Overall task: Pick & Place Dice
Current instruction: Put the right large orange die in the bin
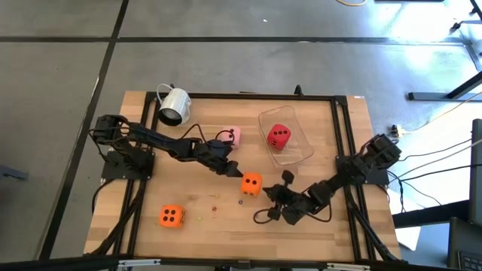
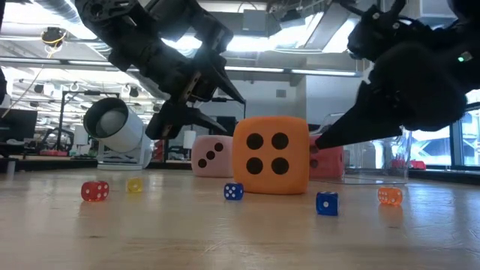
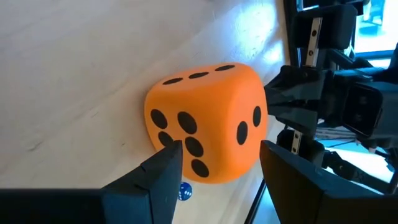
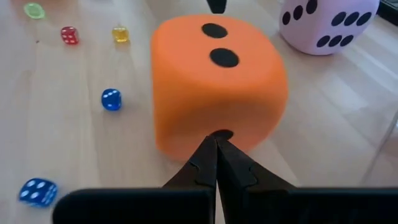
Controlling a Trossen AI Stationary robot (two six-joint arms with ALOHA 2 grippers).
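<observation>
Sitting in the clear tray point(image 1: 300, 154) upper right, one red die point(image 1: 279, 135) is placed; three remain; left gripper point(image 1: 230, 168) partly open by the orange die point(image 1: 251, 184), right gripper point(image 1: 277, 195) clenched empty.

Desk point(image 1: 196, 226): pale wood w/ black frame. Nearer orange die point(image 1: 251, 184): black pips, four showing in low view. 2nd orange die point(image 1: 171, 217): black pips, too. Pink die point(image 1: 233, 135): pale pink, dark pips. Red die point(image 1: 279, 135): dark pips, in clear tray point(image 1: 301, 154). Mug point(image 1: 173, 106): white. Tiny dice: red point(image 2: 94, 191), yellow point(image 2: 134, 185), two blue point(image 2: 233, 192), orange point(image 2: 389, 196). Both claws black: left claw point(image 1: 232, 168), right claw point(image 1: 273, 191).
</observation>
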